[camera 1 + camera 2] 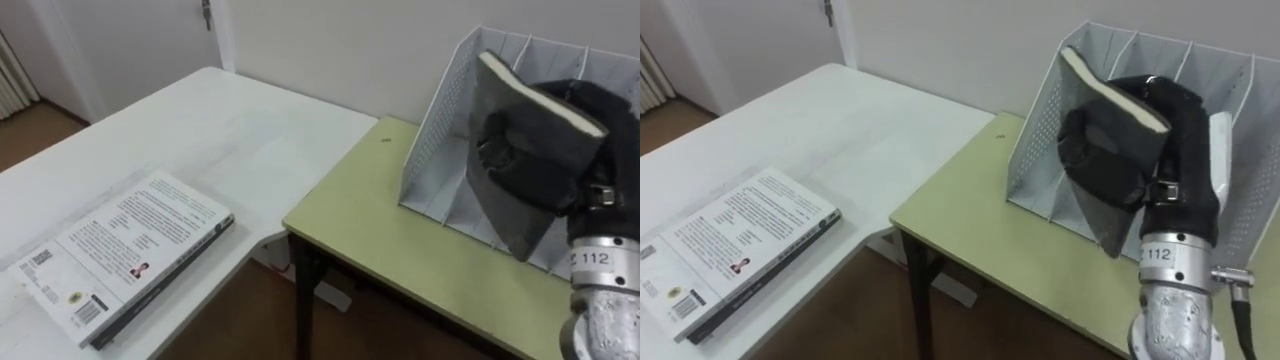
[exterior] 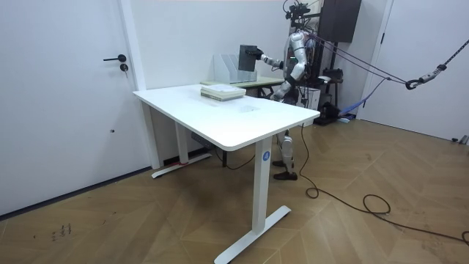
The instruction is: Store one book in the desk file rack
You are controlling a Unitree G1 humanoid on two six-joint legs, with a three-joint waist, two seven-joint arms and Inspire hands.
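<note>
I hold the dark grey book [image 1: 508, 212] in my right hand [image 1: 555, 165], fingers curled round its covers near the middle, the cream page edge turned upward. The book hangs tilted just in front of the white mesh file rack [image 1: 437, 130], which stands on the green surface [image 1: 400, 235]. Its lower corner dips toward the rack's low front dividers, and I can't tell whether it touches them.

I judge this to be the insertion step: the book is lifted and brought up to the rack, but not yet seated in a compartment. As I read it, the next move calls for turning the book upright so it lines up between two dividers. Then I lower it in and loosen the fingers only once it rests on the rack's base.

A light-covered book [image 1: 125, 250] lies on the white surface [image 1: 210, 130] to my left, well apart.
</note>
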